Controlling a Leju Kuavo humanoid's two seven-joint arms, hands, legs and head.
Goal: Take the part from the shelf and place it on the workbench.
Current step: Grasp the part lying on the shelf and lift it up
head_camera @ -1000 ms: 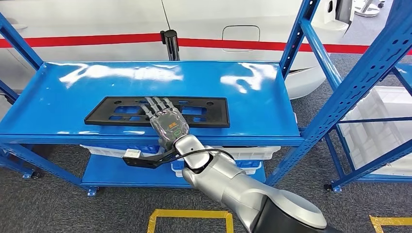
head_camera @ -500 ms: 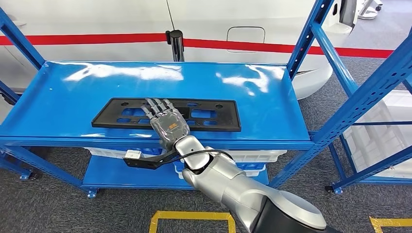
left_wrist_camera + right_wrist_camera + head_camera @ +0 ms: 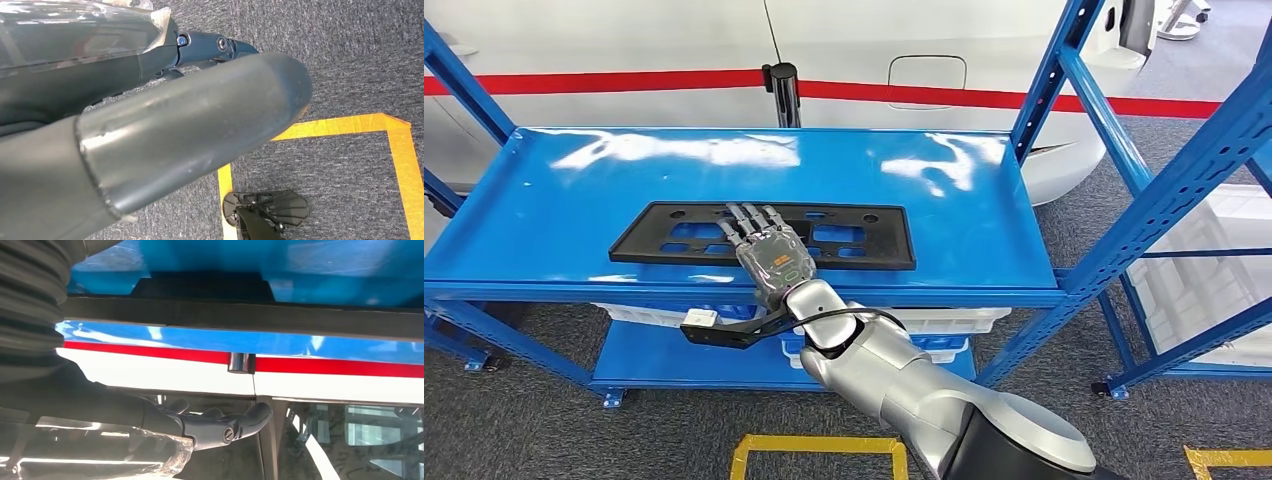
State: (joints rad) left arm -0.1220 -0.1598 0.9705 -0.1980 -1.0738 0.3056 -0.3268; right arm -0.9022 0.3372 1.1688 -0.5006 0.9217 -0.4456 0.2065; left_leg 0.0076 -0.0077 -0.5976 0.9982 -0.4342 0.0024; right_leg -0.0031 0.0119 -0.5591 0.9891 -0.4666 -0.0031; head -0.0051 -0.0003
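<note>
Head view: flat black plastic part (image 3: 764, 235), long and rectangular with cut-out openings, lying on top level of blue metal shelf (image 3: 544, 210), toward front edge of that shelf and about midway along its length. Right hand (image 3: 769, 255) held palm down above part, near its middle, at end of silver right arm (image 3: 904, 385) that reaches in from below. Fingers (image 3: 742, 217) stretched flat and slightly apart over part, not closed around it; nothing gripped. Near edge of part hidden under hand, so cannot tell whether thumb hooks below it.

Behind shelf: white vehicle body with red stripe (image 3: 624, 80) and dark post (image 3: 781, 92). Below top level of shelf: white plastic crates (image 3: 944, 325) on lower level. Right of shelf: second blue rack (image 3: 1184, 180). In front of shelf: grey carpet floor (image 3: 554, 430) with yellow tape markings (image 3: 819, 445).

Right wrist view: dark fingers held straight out and slightly apart, black edge of part (image 3: 250, 315) against blue of shelf, red stripe behind.

Left wrist view: left hand (image 3: 150, 140) hanging over grey carpet and yellow tape, thick grey thumb across picture, dark fingers (image 3: 210, 47) beyond it, holding nothing; cannot tell for sure whether those fingers are apart or curled in.
</note>
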